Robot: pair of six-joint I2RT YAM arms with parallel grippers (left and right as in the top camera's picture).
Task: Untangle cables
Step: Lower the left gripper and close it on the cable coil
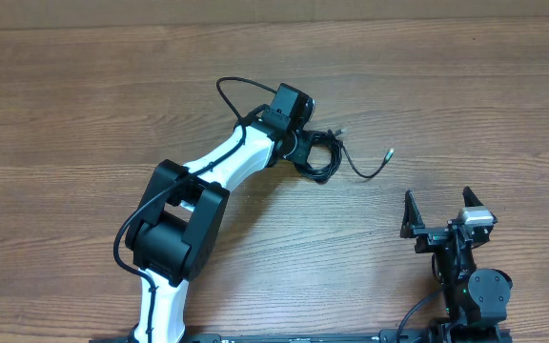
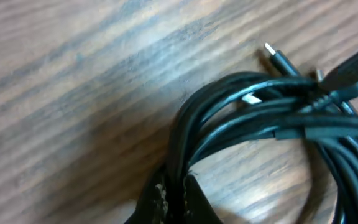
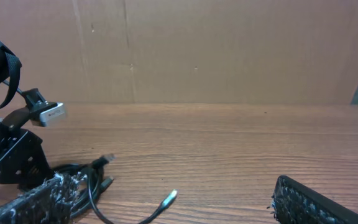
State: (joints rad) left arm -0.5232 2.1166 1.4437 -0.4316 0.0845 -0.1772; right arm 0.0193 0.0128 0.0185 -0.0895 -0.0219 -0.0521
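Observation:
The cables (image 1: 320, 158) lie as one small knotted black bundle near the table's middle. One loose strand trails right to a small plug end (image 1: 388, 151). My left gripper (image 1: 302, 151) is down at the bundle's left side. In the left wrist view the left gripper (image 2: 178, 194) is shut on several strands of the cables (image 2: 272, 115), which run up between its fingertips (image 2: 159, 198). A silver plug (image 2: 277, 57) sticks out at the top. My right gripper (image 1: 438, 213) stands open near the front right, apart from the bundle. From the right wrist, the cables (image 3: 79, 177) and plug end (image 3: 169, 199) lie ahead.
The left arm's white and black body (image 1: 179, 219) stretches from the front edge toward the bundle, with its own thick wire (image 1: 232, 90) looping behind the wrist. A brown cardboard wall (image 3: 229, 50) closes the far side of the wooden table (image 1: 465, 86).

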